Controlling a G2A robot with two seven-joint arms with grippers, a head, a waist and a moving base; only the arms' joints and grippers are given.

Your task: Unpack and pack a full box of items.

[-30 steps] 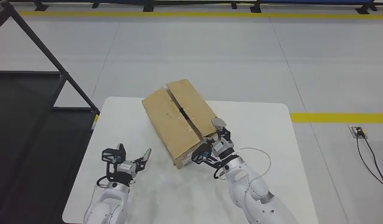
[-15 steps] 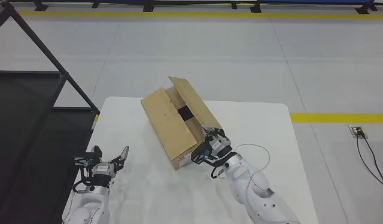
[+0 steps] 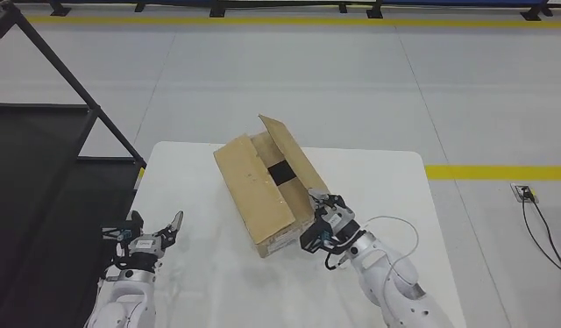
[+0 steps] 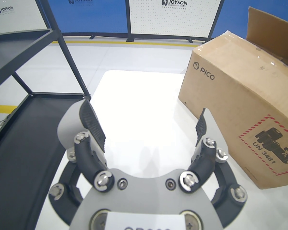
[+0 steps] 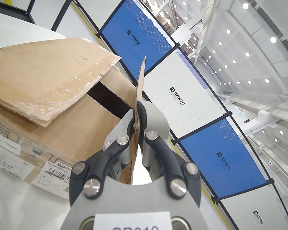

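The cardboard box sits on the white table, set at an angle, toward the far middle of the tabletop. Its left top flap lies flat over the opening, with clear tape along its edge. Its right top flap stands tilted up off the opening, exposing a dark gap into the interior; the contents cannot be made out. Paper labels are stuck on the near end face. The right gripper is at the box's near right corner, fingers closed tight on the near edge of the right top flap, with the cardboard pinched between the pads. The left gripper hovers over the table's near left edge, well apart from the box, jaws spread wide and holding nothing. A black metal rack stands beside the table on the robot's left
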